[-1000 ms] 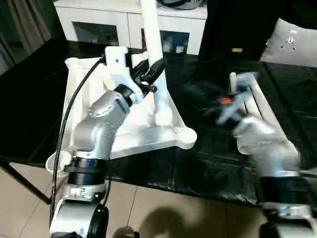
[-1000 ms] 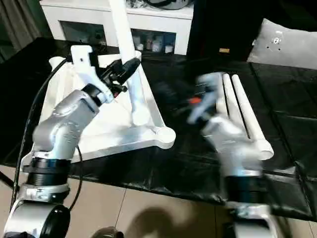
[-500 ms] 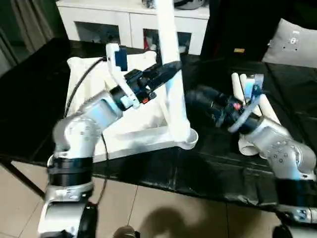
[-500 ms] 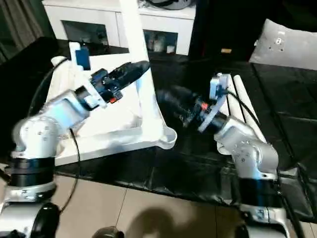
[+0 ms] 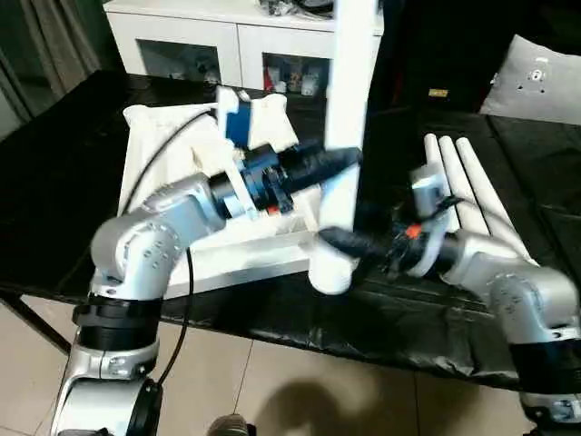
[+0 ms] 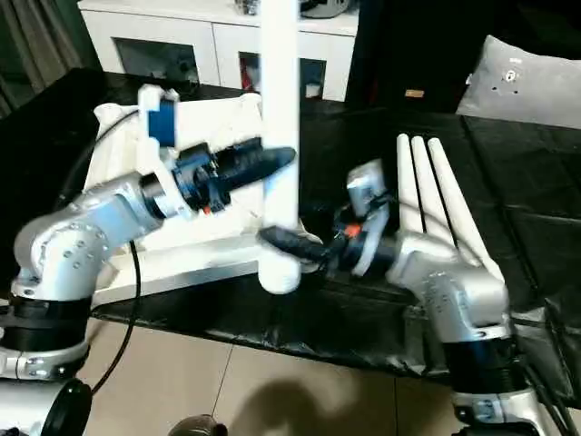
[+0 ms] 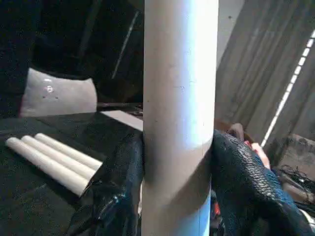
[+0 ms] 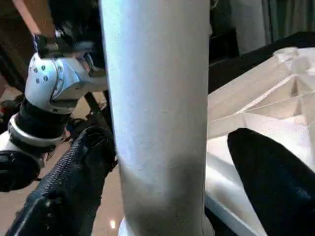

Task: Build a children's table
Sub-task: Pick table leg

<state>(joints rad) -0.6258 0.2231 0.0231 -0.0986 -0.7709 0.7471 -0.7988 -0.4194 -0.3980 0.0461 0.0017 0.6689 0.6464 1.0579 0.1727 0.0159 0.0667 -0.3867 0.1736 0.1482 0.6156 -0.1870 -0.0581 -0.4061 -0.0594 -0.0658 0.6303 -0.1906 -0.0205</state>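
Gripping one white table leg (image 5: 349, 100) partway up its shaft, my left gripper (image 5: 338, 163) holds it upright, its black fingers (image 7: 118, 182) pressed against both sides of the tube. The leg's lower end (image 5: 329, 272) hangs free in front of the near corner of the upturned table top (image 5: 172, 173), which lies ribbed side up on the black counter (image 5: 64, 209). My right gripper (image 5: 349, 243) reaches in from the other side at the base of the same leg; its fingers (image 8: 74, 177) stand wide, one on each side of the shaft, and I cannot tell whether either touches it. Three more white legs (image 5: 463, 182) lie side by side, touching one another, on the counter to my right, well apart from the table top. Behind the counter stands a low white cabinet (image 5: 218, 41) with glass doors. A grey cushion (image 5: 540, 77) rests at the far right.
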